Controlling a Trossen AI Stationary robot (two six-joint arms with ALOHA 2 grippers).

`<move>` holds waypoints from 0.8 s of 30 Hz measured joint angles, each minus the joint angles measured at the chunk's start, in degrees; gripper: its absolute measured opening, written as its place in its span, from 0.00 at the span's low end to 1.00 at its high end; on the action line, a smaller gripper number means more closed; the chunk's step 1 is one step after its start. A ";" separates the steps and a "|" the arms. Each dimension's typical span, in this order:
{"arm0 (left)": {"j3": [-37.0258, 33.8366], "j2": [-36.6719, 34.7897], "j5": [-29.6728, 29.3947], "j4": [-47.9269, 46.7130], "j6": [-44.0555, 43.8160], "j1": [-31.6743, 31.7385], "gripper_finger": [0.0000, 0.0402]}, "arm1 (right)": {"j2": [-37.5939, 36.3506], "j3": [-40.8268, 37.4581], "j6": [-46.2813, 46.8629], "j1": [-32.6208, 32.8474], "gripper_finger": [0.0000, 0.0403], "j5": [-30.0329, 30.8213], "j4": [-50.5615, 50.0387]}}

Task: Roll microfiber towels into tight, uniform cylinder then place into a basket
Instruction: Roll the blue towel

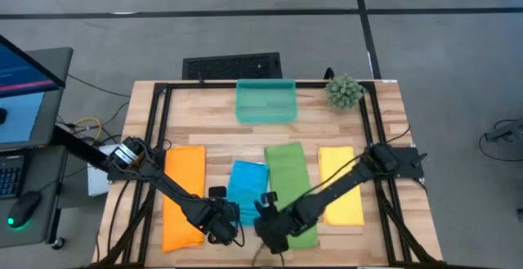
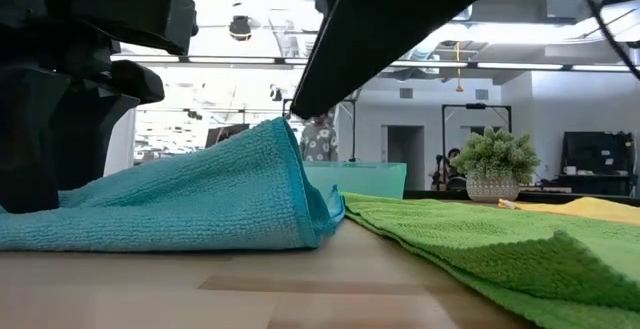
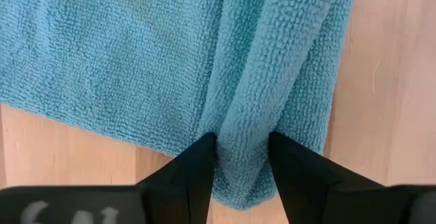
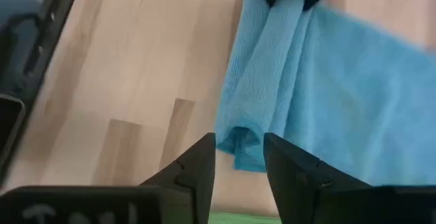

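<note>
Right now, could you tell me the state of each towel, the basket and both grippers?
blue towel: near edge folded over, partly rolled
orange towel: flat
green towel: flat
yellow towel: flat
basket: no towel inside
left gripper: fingers pinching the blue fold
right gripper: fingers straddling the fold's end

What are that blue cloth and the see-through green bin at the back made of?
The blue towel looks like soft looped microfiber: tiny fuzzy nubs cover it and it folds limply. The basket looks like thin glossy plastic, since light passes through its teal walls. The table seems to be pale jointed wood planks.
</note>
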 joint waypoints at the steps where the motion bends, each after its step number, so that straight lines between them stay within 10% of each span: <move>1: 0.00 0.00 0.00 0.00 0.00 0.00 0.34 | 0.21 0.00 -1.26 0.96 0.36 1.97 0.41; 24: 0.04 0.02 0.52 -0.22 0.00 0.02 0.34 | 6.96 -0.60 -12.97 -0.34 0.50 0.74 11.84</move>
